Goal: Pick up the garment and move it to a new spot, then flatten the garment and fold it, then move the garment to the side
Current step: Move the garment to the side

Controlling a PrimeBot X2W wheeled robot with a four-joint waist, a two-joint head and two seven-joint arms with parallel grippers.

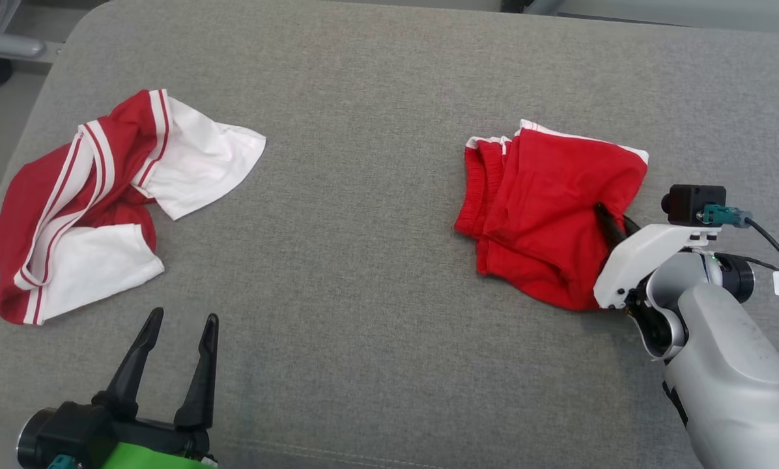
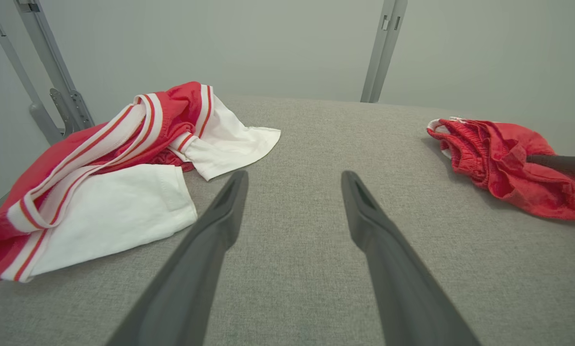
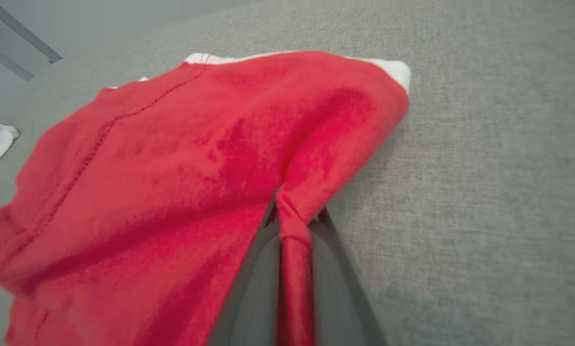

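Note:
The garment, a pair of red shorts (image 1: 546,208) with white trim, lies folded on the right of the grey padded surface (image 1: 376,260). My right gripper (image 1: 609,220) comes in from the lower right, its fingers shut on a pinched fold at the shorts' right edge. In the right wrist view the red cloth (image 3: 196,158) is squeezed between the two dark fingers of that gripper (image 3: 294,214). My left gripper (image 1: 184,317) stands open at the lower left, holding nothing. The left wrist view has its open gripper (image 2: 294,178) over bare surface, with the shorts (image 2: 499,158) far right.
A red and white striped shirt (image 1: 103,202) (image 2: 114,192) lies bunched at the left, just above my left gripper, and it also lies left of the fingers. Grey metal frame posts (image 2: 383,48) stand behind the surface. A wide bare strip separates the two garments.

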